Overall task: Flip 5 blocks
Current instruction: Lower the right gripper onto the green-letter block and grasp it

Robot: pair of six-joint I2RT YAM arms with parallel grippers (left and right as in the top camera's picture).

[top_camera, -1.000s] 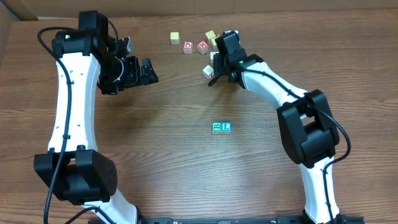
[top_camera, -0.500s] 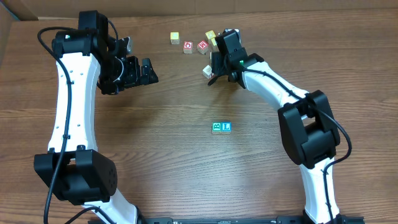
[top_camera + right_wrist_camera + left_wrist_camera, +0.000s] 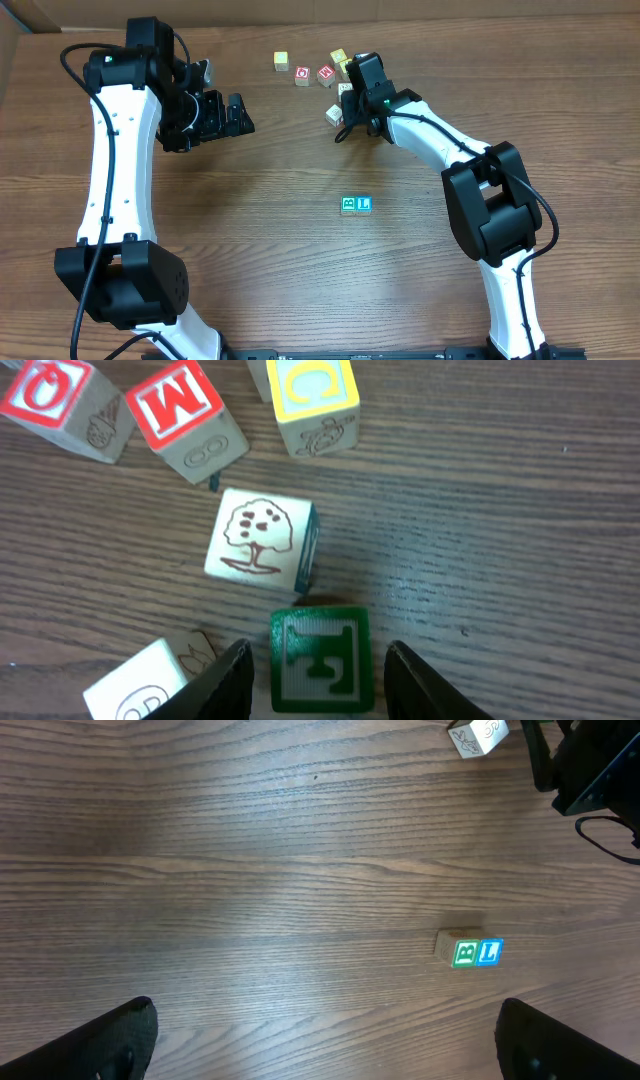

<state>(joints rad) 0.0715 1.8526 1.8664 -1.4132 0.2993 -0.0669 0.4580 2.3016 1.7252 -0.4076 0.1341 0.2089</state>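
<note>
1. Green-faced block: one of the blocks to flip. It lies flat on the tabletop, printed face up, between the fingers of your right tool.
2. Right tool: released, not clenched. A thin strip of wood shows between each finger and the block's side. It holds nothing.
3. Handling, by my judgement: centre the block in the gap and close squarely on two opposite sides. Lift it just off the wood before you turn it, then set it down on a bare patch.
4. Tree-picture block: at 11 o'clock of the green one in the right wrist view, just beside it with a narrow gap. Keep your fingers off it, since a skewed closing could nudge it.
5. White block: at 8 o'clock, beyond the finger on that side, partly cut off by the frame.
6. Red M block, red O block and yellow C block: from 10 to 12 o'clock, farther off. These are not yours to flip.
7. B and L pair: teal faces, touching side by side. In the overhead view they sit at 6 o'clock of the right tool, well apart from it.
8. Left tool: spread wide and empty, at 9 o'clock of the right tool in the overhead view, well apart.
</note>
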